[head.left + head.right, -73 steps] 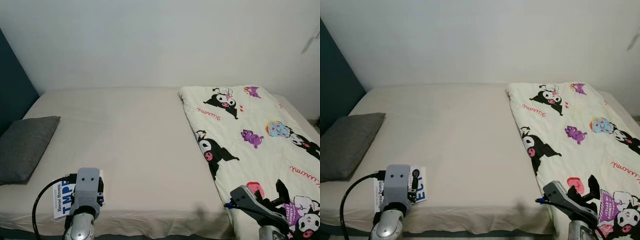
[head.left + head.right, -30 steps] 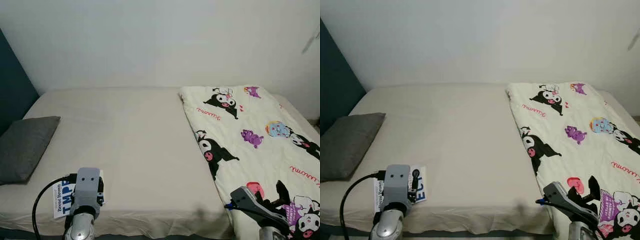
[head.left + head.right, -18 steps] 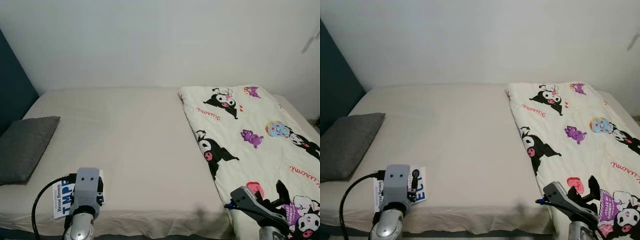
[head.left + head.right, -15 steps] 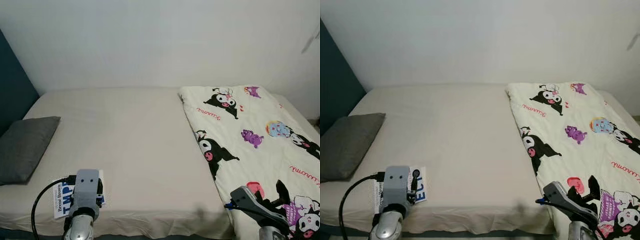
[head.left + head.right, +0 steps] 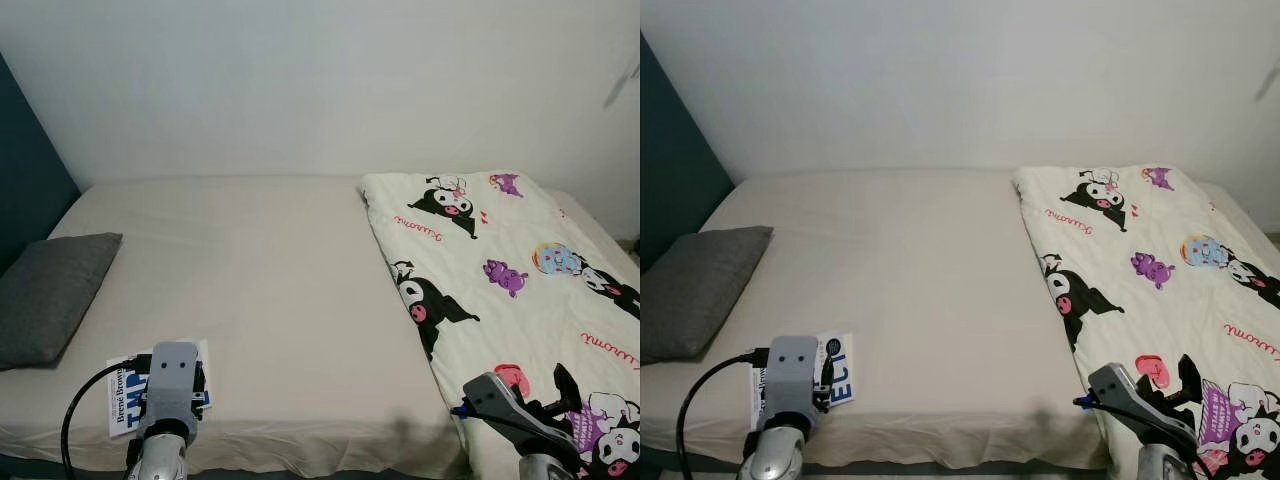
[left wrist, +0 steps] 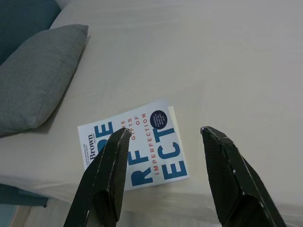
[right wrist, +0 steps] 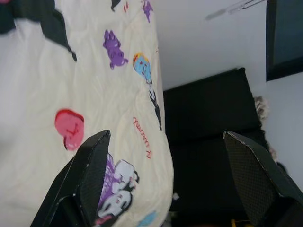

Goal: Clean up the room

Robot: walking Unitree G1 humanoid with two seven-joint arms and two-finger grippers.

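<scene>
Fingers (image 6: 215, 156) of left gripper (image 6: 163, 134) spread above book (image 6: 135, 151), bed (image 5: 290, 270)

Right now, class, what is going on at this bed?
The robot stands at the near edge of a bed. Its left end effector hangs open above a white and blue book lying flat near the bed's front edge, beside a grey pillow; it grips nothing yet. The right end effector is open too, poised over a cartoon-print blanket spread on the bed's right side.
</scene>
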